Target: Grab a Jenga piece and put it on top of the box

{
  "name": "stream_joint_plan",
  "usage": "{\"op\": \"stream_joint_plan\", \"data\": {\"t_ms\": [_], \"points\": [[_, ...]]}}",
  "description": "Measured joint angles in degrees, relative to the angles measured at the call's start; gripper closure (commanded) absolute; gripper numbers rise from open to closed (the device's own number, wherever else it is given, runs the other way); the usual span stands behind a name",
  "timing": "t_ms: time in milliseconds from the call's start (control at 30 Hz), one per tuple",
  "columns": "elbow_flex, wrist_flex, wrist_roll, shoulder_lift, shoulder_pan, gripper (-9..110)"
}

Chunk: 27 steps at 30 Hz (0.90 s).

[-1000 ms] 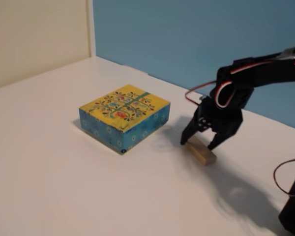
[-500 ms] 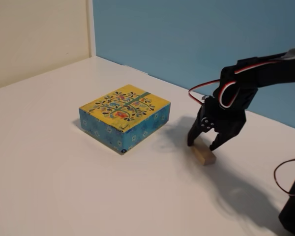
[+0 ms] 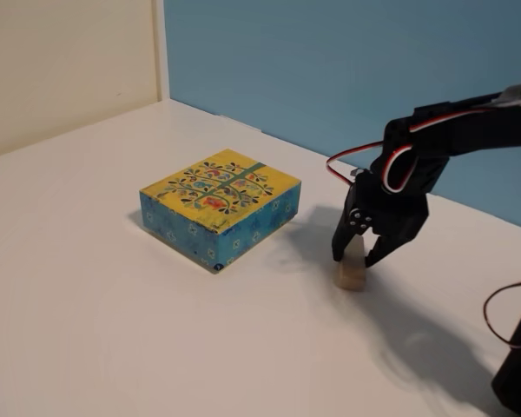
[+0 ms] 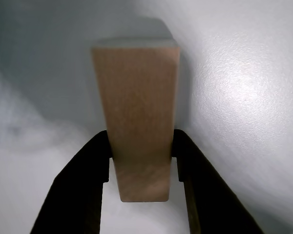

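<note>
The black two-finger gripper (image 3: 358, 258) stands over the small plain light-tan wooden Jenga piece (image 3: 352, 271), its fingers closed narrow against the block's two long sides. In the wrist view the black fingers (image 4: 90, 168) press both flanks of the Jenga piece (image 4: 139, 131), which runs lengthwise away from the camera. In the fixed view the block's lower end rests on the white table (image 3: 87, 287), to the right of the flat squarish box with yellow tree-patterned top and blue sides (image 3: 220, 207), near it but apart.

place: home-like room corner; cues: white table (image 3: 87, 287); cream wall (image 3: 61, 61); blue wall (image 3: 347, 69)
</note>
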Motion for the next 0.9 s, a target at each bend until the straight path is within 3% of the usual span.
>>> {"op": "stream_joint_plan", "data": {"t_ms": [433,900], "points": [[-0.6,2.7,7.4,12.8,-3.3,101],[-14.6,10.9,19.5,22.2,-11.1,101]]}}
